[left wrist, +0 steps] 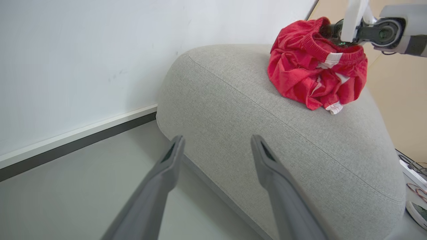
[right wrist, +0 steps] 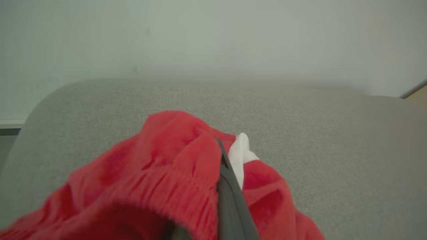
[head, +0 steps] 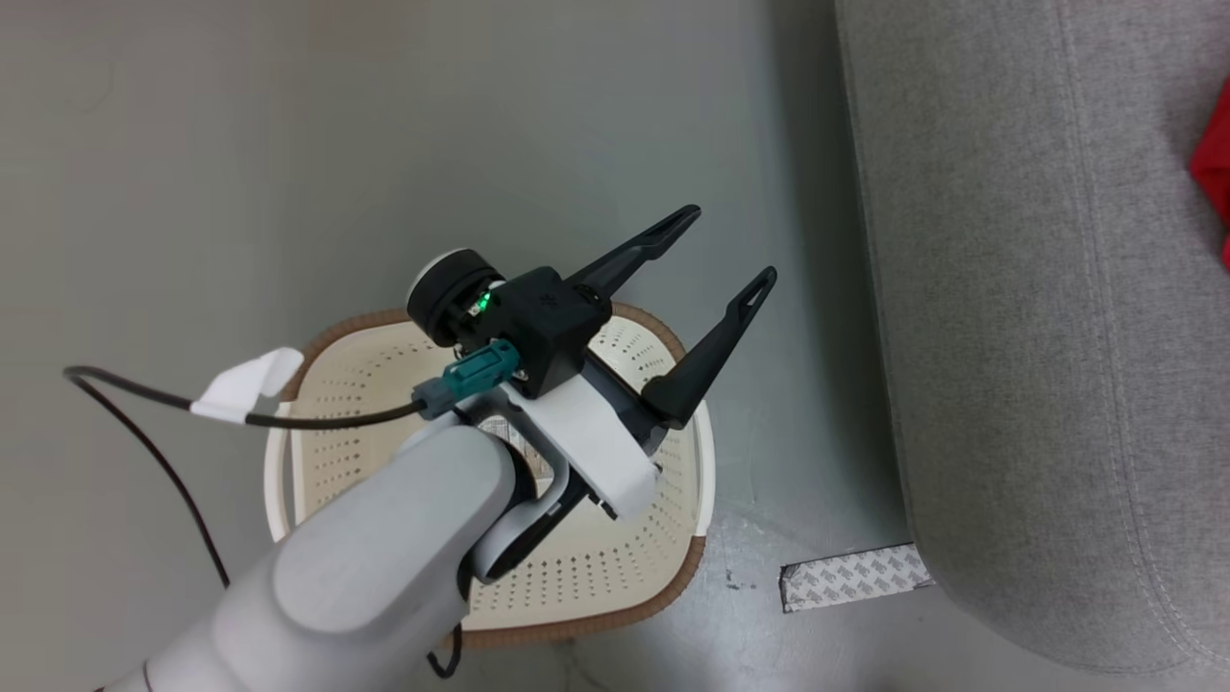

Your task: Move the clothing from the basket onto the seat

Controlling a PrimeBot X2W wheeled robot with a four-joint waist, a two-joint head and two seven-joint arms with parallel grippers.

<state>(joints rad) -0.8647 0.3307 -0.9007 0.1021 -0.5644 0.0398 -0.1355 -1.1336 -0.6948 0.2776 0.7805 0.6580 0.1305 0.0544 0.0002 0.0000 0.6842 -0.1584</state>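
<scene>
Grey floor (head: 192,144) runs under the head view, where the basket (head: 317,432) stands near the seat (head: 1038,336) and a strip of patterned tape (head: 853,577) lies by the seat's corner. The left fingers (head: 711,346) are spread wide above the basket's far rim, pointing toward the seat. They are well apart from the clothing (head: 1213,183), a red sliver on the cushion at the right edge. From the left wrist, a white wall (left wrist: 83,60) backs the seat (left wrist: 233,100). The left fingers (left wrist: 166,166) stand apart before its rounded corner, and the clothing (left wrist: 310,76) sits bunched on top, its waistband gathered around the end of the right arm (left wrist: 383,33). From the right wrist, the right fingers (right wrist: 230,193) are pressed together, pinching the clothing (right wrist: 160,166) at its ribbed waistband. A white patch (right wrist: 242,150) lies just beside their tip, and the seat (right wrist: 333,133) lies beneath.
</scene>
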